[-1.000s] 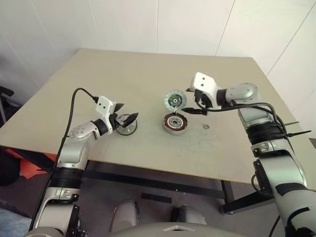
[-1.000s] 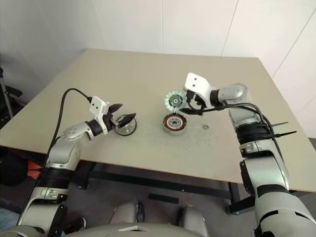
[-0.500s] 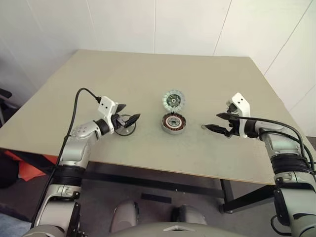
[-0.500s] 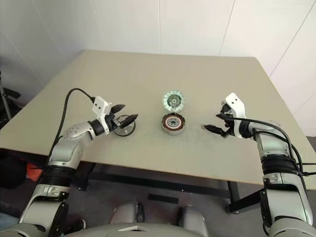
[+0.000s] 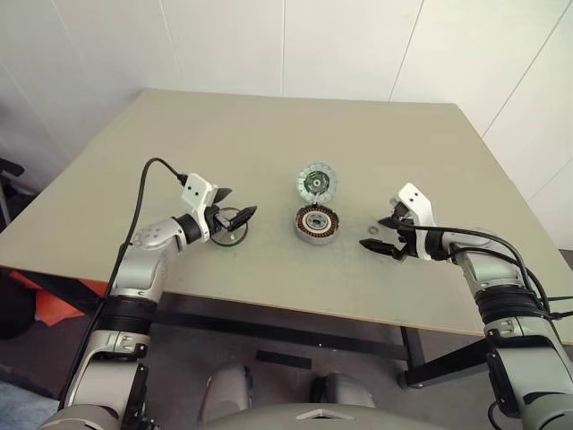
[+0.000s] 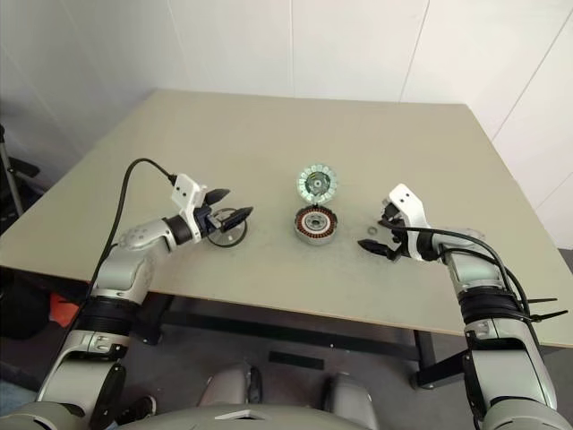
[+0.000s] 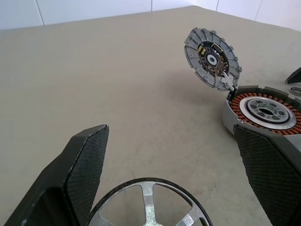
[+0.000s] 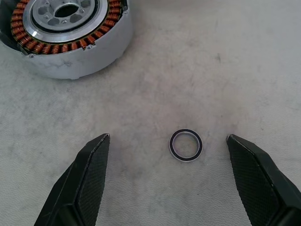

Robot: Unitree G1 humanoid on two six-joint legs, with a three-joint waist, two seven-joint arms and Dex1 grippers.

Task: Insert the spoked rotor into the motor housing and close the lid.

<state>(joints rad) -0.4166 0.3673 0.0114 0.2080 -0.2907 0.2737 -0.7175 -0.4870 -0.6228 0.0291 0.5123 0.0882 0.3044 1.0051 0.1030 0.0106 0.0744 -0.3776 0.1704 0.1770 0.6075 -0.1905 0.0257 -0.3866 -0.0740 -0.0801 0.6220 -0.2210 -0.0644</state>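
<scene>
The beige worktop [image 5: 269, 125] lies broadly bare around the copper-wound round metal motor housing [image 5: 317, 223]; both tools, left [image 5: 235, 215] and right [image 5: 383, 238], gape wide, empty.

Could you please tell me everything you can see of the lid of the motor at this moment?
The lid is a round grey metal disc, standing open and tilted, attached by its lower edge to the far rim of the motor housing. Its inner face shows a ring of pale blocks around a dark middle with a small silver hub. It rises over the table beyond the housing. Neither gripper touches it.
</scene>
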